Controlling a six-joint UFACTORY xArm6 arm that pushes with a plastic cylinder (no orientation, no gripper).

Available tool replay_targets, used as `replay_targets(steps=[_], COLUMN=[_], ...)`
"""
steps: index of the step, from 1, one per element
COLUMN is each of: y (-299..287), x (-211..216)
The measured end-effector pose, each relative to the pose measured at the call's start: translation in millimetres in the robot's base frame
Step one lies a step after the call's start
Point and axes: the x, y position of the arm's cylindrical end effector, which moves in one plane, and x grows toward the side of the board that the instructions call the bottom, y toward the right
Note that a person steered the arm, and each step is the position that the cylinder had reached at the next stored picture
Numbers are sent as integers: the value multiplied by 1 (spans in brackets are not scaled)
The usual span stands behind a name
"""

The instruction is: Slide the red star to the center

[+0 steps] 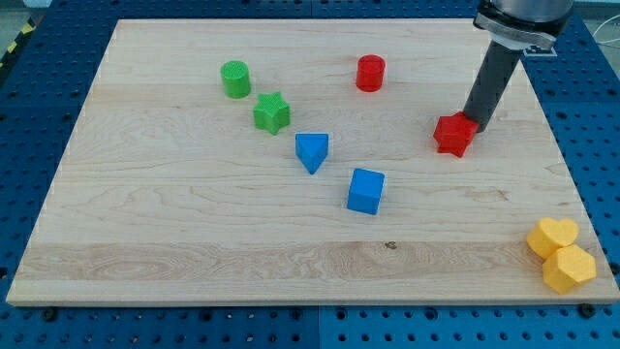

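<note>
The red star (453, 135) lies on the wooden board (194, 223) at the view's right, a little above mid-height. My tip (474, 120) is at the star's upper right edge, touching it or very close. The rod slants up to the view's top right. The board's middle lies to the star's left, near the blue triangle (312, 151) and the blue cube (365, 191).
A red cylinder (370, 73) stands at the view's top centre. A green cylinder (234, 79) and a green star (272, 112) lie at the upper left. A yellow heart (551, 236) and a yellow hexagon (570, 269) sit at the lower right corner.
</note>
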Motion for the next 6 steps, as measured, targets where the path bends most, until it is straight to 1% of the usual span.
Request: replay_targets(steps=[1, 3, 6], y=[-3, 19, 15], x=[2, 6, 31])
